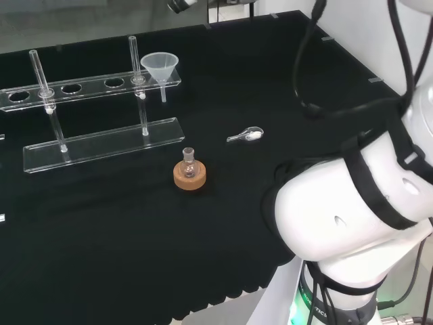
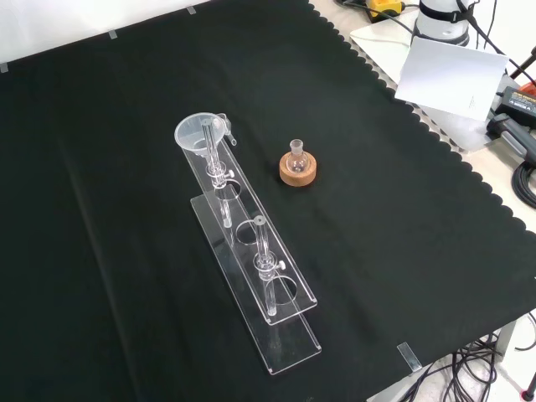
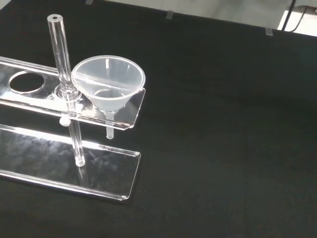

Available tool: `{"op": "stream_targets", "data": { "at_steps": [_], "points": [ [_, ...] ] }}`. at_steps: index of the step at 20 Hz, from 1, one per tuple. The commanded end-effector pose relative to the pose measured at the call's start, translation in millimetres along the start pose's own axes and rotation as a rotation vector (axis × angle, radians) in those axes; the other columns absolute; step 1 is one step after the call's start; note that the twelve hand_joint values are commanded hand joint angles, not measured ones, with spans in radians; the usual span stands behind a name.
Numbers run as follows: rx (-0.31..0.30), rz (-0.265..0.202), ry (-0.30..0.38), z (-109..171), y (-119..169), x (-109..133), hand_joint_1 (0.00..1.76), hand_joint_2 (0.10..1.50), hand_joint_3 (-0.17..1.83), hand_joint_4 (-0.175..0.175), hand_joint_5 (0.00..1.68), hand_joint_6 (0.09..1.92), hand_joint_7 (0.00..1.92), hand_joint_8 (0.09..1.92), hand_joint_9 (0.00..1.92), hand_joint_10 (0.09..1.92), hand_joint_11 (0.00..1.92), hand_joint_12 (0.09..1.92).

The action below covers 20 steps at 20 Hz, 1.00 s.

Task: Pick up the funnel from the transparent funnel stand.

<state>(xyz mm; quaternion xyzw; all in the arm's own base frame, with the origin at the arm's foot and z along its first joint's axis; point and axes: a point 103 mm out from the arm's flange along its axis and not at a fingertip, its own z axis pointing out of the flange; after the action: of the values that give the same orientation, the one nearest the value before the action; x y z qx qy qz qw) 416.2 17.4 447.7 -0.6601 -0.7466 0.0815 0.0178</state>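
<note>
Closest to the wrist camera, the clear base plate (image 3: pixel 69 161) of the funnel stand (image 3: pixel 29 99) lies flat on the black cloth (image 3: pixel 223 124), and up on the stand's top shelf the funnel (image 3: pixel 109 84) sits in the end hole, cone upward, stem hanging straight down through the shelf. That seating makes sense: the cone's taper wedges in the hole, so the funnel hangs upright and free to lift straight out. Right beside it rises an upright post (image 3: pixel 62 54), almost touching the rim, which leaves little room on that side for a grasp.

Counting from the head view: one funnel (image 1: pixel 160 66) at about eleven o'clock from the cloth's middle, one stand (image 1: pixel 88 91) with two posts and three further open holes along its shelf, one small flask (image 1: pixel 189 162) parked on one cork ring (image 1: pixel 189 177) so its round bottom cannot roll, and one small spoon-like piece (image 1: pixel 246 135) lying at about one o'clock from the flask. In the front view the funnel (image 2: pixel 201 134) is at about ten o'clock from the flask (image 2: pixel 296 153).

As for the hand, I cannot tell its state; the big white arm link (image 1: pixel 352 210) bulks at four o'clock in the head view. Judging by this, the pick is not yet begun.
</note>
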Motion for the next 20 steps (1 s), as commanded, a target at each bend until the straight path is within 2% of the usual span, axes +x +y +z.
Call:
{"op": "stream_targets", "data": {
  "at_steps": [1,3,7,20],
  "points": [
    [0.016,-0.051,0.015,6.2,43.3,7.0,0.55,0.66,0.05,0.02,0.0,0.09,0.07,0.09,0.03,0.09,0.0,1.09],
    [0.02,-0.059,0.006,10.5,56.0,9.7,0.6,0.67,0.05,0.013,0.0,0.09,0.08,0.09,0.05,0.09,0.0,1.1],
    [0.044,-0.085,-0.01,19.5,77.5,14.6,0.58,0.64,0.04,0.003,0.0,0.09,0.1,0.09,0.06,0.09,0.0,1.1],
    [0.28,-0.145,-0.037,56.9,122.4,15.5,0.5,0.61,0.02,-0.002,0.0,0.09,0.09,0.09,0.05,0.09,0.0,1.1]
  ]
}}
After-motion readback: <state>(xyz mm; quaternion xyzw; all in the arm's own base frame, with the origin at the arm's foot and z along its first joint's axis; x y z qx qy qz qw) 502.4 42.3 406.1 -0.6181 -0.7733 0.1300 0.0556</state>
